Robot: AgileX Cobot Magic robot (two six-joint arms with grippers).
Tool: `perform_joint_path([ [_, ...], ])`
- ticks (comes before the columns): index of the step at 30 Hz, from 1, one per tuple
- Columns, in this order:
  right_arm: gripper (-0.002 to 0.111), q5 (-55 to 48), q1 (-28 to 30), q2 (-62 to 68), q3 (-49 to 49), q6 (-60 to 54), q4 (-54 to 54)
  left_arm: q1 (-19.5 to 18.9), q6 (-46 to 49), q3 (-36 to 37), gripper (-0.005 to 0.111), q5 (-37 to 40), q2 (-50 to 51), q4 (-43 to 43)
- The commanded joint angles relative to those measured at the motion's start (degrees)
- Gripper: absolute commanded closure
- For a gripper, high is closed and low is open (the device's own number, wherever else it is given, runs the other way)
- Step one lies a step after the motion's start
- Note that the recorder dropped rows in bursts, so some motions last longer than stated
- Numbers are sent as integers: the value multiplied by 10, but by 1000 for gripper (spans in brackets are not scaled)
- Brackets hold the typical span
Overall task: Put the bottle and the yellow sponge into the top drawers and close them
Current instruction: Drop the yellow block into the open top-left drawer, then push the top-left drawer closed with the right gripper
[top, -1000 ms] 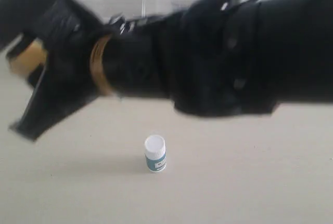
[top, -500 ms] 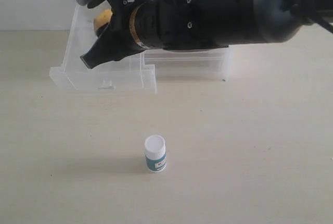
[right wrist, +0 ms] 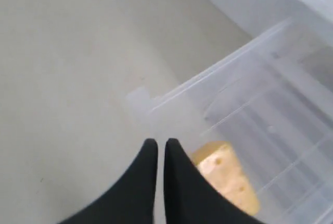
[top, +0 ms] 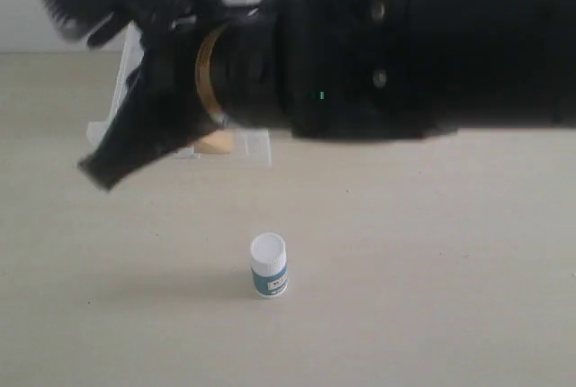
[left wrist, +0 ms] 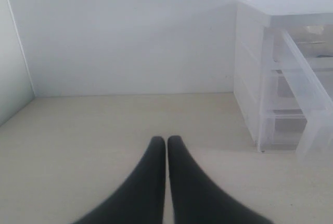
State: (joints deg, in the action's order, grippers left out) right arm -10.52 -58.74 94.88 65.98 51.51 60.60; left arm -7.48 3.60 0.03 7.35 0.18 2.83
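surface: beige table, white wall behind.
drawer unit: one, translucent white; one top drawer pulled out.
right arm: blurred, reaches across to the left by that drawer; right gripper fingers together, empty.
left gripper: over bare table, fingers together, empty.
yellow sponge: one, inside the open drawer.
bottle: one, upright on table, well apart from drawer.

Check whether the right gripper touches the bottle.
Apart. The exterior view shows bare table between the bottle, standing alone, and the right gripper higher up.
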Motion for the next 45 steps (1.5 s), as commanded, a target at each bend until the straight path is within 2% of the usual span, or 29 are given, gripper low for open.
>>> perform_joint_path([
  [1, 106, -18, -27, 12, -44, -25, 5, -2, -1, 0, 103, 0, -2, 2],
  [8, 106, -99, -22, 59, -17, 6, 104, -2, -1, 0, 103, -1, -2, 2],
  [13, 106, -109, 3, 79, 16, 9, 107, -2, -1, 0, 103, -1, -2, 2],
  [20, 106, -140, 11, 78, 57, 3, 127, -2, -1, 0, 103, -1, -2, 2],
  [23, 106, -142, 16, 76, 62, 3, 110, -2, -1, 0, 103, -1, -2, 2],
  [25, 106, -138, 12, 68, 61, -1, 46, -2, -1, 0, 103, -1, -2, 2],
  [30, 106, -97, -40, 60, 36, -202, -97, -2, -1, 0, 103, -1, -2, 2],
  [33, 106, -87, -46, 87, 27, -221, -91, -2, -1, 0, 103, -1, -2, 2],
  [45, 106, -110, 39, 125, 122, -200, -71, -2, -1, 0, 103, 0, -2, 2],
])
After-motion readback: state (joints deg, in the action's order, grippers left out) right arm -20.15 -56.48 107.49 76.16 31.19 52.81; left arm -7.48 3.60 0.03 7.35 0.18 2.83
